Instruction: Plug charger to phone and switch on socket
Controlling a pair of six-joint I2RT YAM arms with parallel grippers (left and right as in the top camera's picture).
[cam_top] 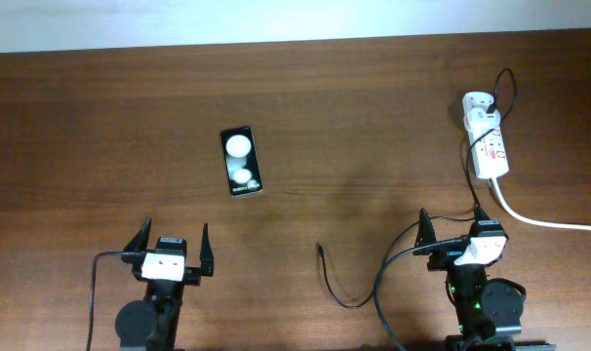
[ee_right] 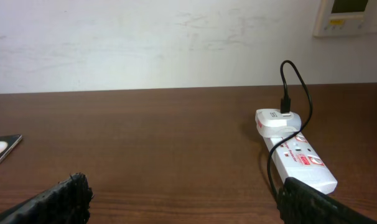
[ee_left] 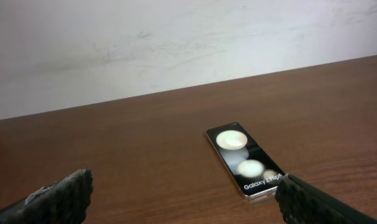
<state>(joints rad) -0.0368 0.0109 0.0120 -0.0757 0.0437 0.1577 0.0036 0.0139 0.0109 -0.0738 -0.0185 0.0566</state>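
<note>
The black phone (cam_top: 241, 162) lies flat left of the table's middle, with two white circles; in the left wrist view (ee_left: 246, 159) it lies ahead and right, lettering nearest me. The white socket strip (cam_top: 488, 144) with its adapter (cam_top: 478, 103) lies at the far right; it also shows in the right wrist view (ee_right: 297, 157). The thin black charger cable (cam_top: 336, 286) runs from the adapter down the strip and curls to a free plug tip (cam_top: 319, 247) on the table. My left gripper (cam_top: 173, 246) and right gripper (cam_top: 452, 226) are both open and empty near the front edge.
The thick white cord (cam_top: 544, 221) leaves the strip toward the right edge. A white wall stands behind the table's far edge, with a wall panel (ee_right: 350, 15) at the upper right. Black arm cables hang near both bases.
</note>
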